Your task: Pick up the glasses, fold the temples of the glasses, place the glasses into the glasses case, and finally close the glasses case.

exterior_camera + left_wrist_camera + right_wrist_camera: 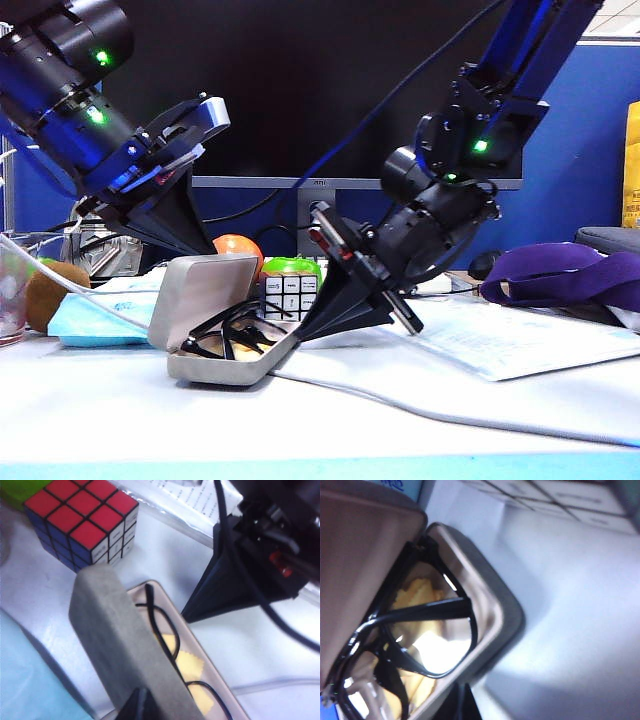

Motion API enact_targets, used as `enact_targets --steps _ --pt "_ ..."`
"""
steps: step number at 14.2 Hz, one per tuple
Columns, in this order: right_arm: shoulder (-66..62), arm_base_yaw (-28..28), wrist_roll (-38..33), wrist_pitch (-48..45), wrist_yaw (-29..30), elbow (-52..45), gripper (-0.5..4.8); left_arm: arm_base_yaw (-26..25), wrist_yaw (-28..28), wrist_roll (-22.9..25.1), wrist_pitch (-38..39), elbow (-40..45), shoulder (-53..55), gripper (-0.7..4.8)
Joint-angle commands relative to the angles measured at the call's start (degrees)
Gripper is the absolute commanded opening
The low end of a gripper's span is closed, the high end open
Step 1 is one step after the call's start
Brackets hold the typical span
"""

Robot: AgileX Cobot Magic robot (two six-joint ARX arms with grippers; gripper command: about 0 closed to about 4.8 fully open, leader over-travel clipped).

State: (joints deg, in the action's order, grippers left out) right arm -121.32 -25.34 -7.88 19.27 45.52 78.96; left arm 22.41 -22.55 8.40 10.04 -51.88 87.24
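Your black-framed glasses (415, 630) sit folded in the open grey fabric clamshell case (215, 375); right gripper (330, 322) pressed together at its rim; left gripper (140, 705) behind the lid, closed on nothing

Oblong grey fabric-textured clamshell glasses case (215, 372) lies open on the white surface (120, 420), lid (200, 292) raised at about 11 o'clock. Black-framed glasses (415, 630) with clear lenses sit tilted inside the pale-lined tray, on a yellow cloth (187, 666). One black temple (427, 611) lies folded across a lens.
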Motion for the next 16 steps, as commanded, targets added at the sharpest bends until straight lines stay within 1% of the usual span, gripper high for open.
enact_targets --steps 1,4,7,9,11,15,16 --pt "-0.7 -1.2 -1.1 0.1 -0.7 -0.3 -0.05 0.1 -0.9 -0.3 -0.7 -0.1 0.0 -0.06" --pt "-0.9 -1.2 -1.1 0.7 -0.9 -0.3 -0.05 0.1 -0.9 -0.3 -0.5 -0.1 0.0 -0.06" --pt "-0.9 -1.2 -1.1 0.6 -0.9 -0.3 -0.05 0.2 -2.4 -0.3 -0.4 -0.1 0.4 -0.05" --pt "-0.9 -1.2 -1.1 0.7 -0.9 -0.3 -0.05 0.2 -4.9 -0.3 -0.5 -0.1 0.4 -0.05" --pt "-0.9 -1.3 -1.1 0.7 -0.9 -0.3 -0.05 0.2 -6.2 -0.3 -0.3 -0.1 0.6 -0.05" --pt "-0.9 -1.6 -1.1 0.6 -0.6 -0.3 -0.05 0.2 -6.2 -0.3 -0.2 -0.1 1.0 -0.06" --pt "-0.9 -1.6 -1.1 0.6 -0.5 -0.3 -0.05 0.9 -6.2 -0.3 -0.3 -0.1 1.9 -0.05"
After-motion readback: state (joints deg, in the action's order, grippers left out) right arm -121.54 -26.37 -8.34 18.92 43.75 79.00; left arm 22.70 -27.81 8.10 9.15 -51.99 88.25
